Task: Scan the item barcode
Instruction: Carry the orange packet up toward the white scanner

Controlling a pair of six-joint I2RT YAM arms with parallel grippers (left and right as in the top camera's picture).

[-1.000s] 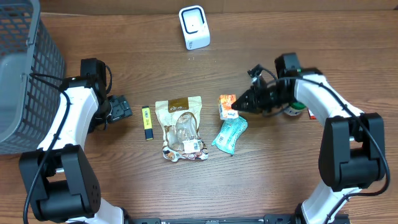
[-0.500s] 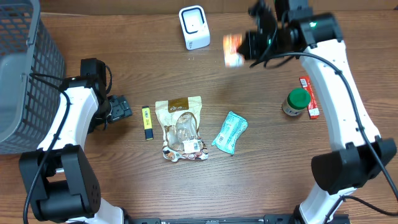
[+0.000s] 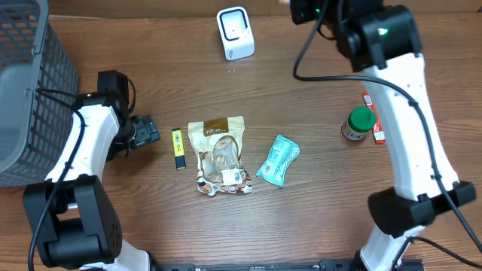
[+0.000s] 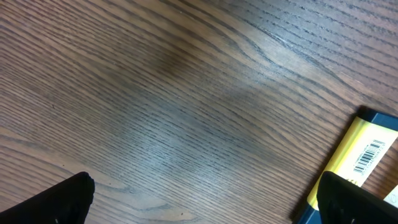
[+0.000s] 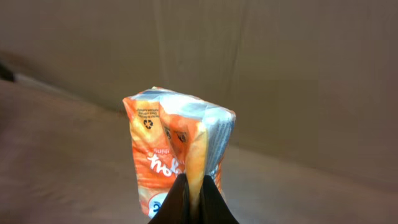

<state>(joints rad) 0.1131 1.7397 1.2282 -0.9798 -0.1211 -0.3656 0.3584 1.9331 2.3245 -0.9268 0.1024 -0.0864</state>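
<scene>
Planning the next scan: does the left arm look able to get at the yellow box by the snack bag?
Probably yes. The left gripper is open and empty, close to the yellow box, with only bare table between them; the snack bag lies on its far side.

Your left black two-finger gripper (image 3: 147, 129): jaws spread wide, arm low. Your right black two-finger gripper (image 5: 193, 198): arm stretched high, tips pinched on orange plastic packet (image 5: 177, 149) ahead.
</scene>
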